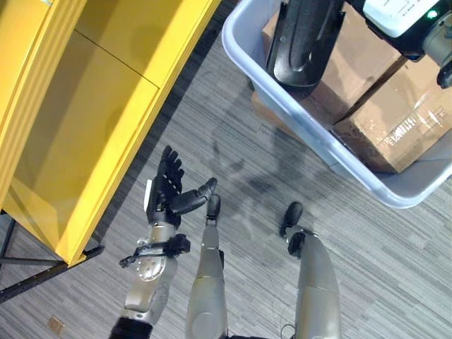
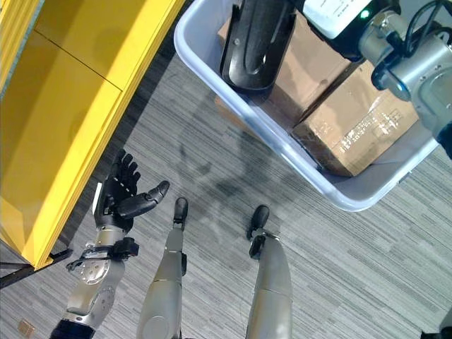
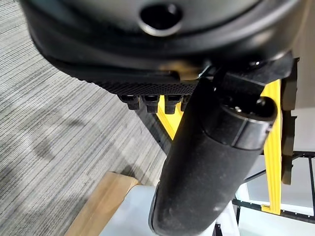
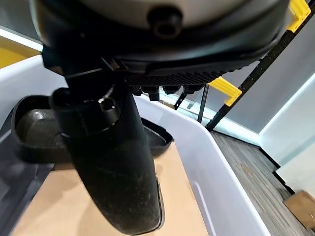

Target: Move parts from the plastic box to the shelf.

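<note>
Reaching for a part: the right arm should come down over the black part, take it by its edge and lift it straight out, clear of the box wall.
Shelf: yellow, on the left, with black parts on it.
Left hand: over the floor beside the shelf, fingers straight and spread, holding nothing.
Box: pale plastic, on the right, holding cartons and the black part.
Right hand: over the box above the part, its fingers spread.
</note>
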